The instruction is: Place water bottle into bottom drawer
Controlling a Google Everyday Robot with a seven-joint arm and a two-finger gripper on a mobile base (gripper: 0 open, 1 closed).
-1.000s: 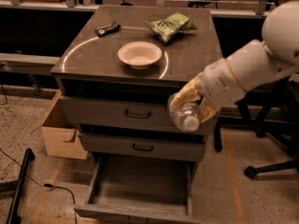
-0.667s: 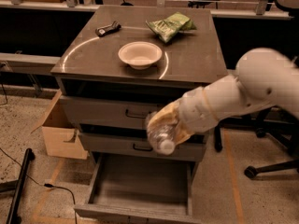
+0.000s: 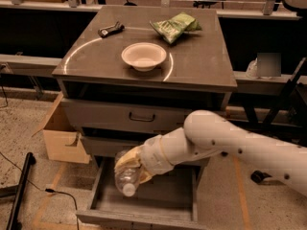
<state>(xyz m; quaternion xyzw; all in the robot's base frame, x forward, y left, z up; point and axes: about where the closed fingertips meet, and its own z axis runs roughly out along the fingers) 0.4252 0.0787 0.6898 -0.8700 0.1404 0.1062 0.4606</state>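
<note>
The water bottle [image 3: 125, 178] is clear crinkly plastic with a white cap pointing down toward me. My gripper [image 3: 128, 166] is shut on the water bottle and holds it just above the left part of the open bottom drawer [image 3: 168, 200], a wide shallow grey tray pulled out at the foot of the grey cabinet. My white arm [image 3: 230, 140] reaches in from the right and hides the middle drawer's handle.
On the cabinet top [image 3: 201, 66] stand a white bowl [image 3: 144, 56], a green snack bag [image 3: 175, 26] and a small dark tool [image 3: 110, 29]. The top drawer [image 3: 124, 116] is shut. A cardboard box [image 3: 60, 135] stands at the cabinet's left.
My arm has swung down and to the left with the water bottle, from in front of the upper drawers to just over the open bottom drawer.
</note>
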